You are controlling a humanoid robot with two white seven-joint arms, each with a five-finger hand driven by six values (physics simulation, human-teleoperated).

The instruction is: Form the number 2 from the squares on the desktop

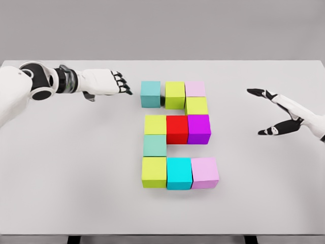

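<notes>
Coloured cubes lie on the white table (76,168) in the shape of a 2. The top row has a teal cube (150,94), a yellow-green cube (174,94) and a pale pink cube (195,89). A small gap separates the teal cube from the yellow-green one. Below come a yellow-green cube (197,105), then a yellow cube (155,124), a red cube (177,129) and a purple cube (199,128). A green cube (155,145) sits over the bottom row: yellow-green (154,172), cyan (179,173), pink (204,172). My left hand (121,83) hovers open just left of the teal cube. My right hand (269,112) is open, far right.
The table's front edge (162,234) runs along the bottom of the view and its far edge near the top. Nothing else stands on the surface.
</notes>
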